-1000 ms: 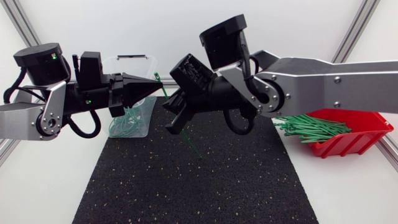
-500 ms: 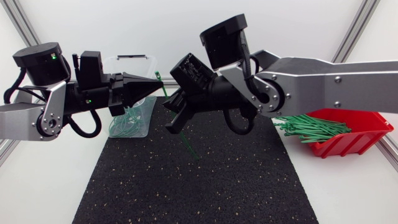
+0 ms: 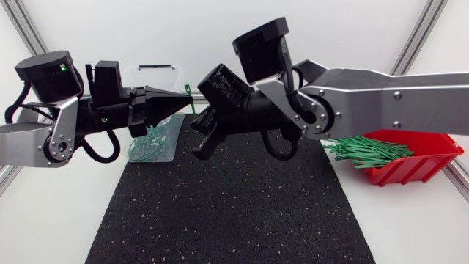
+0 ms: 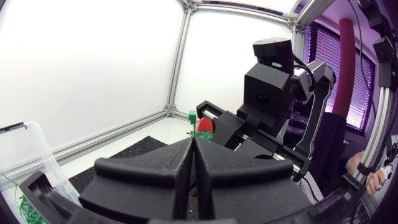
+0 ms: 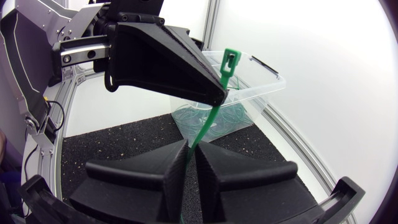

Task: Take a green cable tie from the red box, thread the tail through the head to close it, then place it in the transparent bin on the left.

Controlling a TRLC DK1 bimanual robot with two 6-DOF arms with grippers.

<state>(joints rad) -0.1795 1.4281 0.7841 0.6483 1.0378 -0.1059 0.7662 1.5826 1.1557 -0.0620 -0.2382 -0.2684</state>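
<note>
Green cable tie (image 5: pixel 209 121) is out of the red box (image 3: pixel 432 158) and held in the air over the black mat (image 3: pixel 234 220), between the 2 hands. The left hand (image 3: pixel 179 97) is clenched on it just below the head (image 5: pixel 229 59), which sticks up free past the fingertips. The right hand (image 5: pixel 191 149) is slightly open around the strap further down. Its wedges stand slightly apart, with a narrow slit between them. The tail (image 3: pixel 222 172) hangs loose beneath that hand, above the mat.

By my reading, step 1, the pick, is done. The threading is not: head and tail are at opposite ends of a nearly straight strap, so the tail has yet to be bent round and fed through the slot. After that comes the drop into the transparent bin (image 5: pixel 267 81), just beyond the left hand.

The tie is a thin, flat, flexible plastic strip with a small boxy head. Both hands are matte black wedges with smooth faces. The bin is clear, thin-walled plastic with rounded corners and holds a tangle of green loops (image 3: pixel 150 143). The red box is rigid and opaque, with straight spare ties (image 3: pixel 366 150) fanned over its rim. The mat looks like a speckled rubber granulate on the white counter (image 3: pixel 410 227).
</note>
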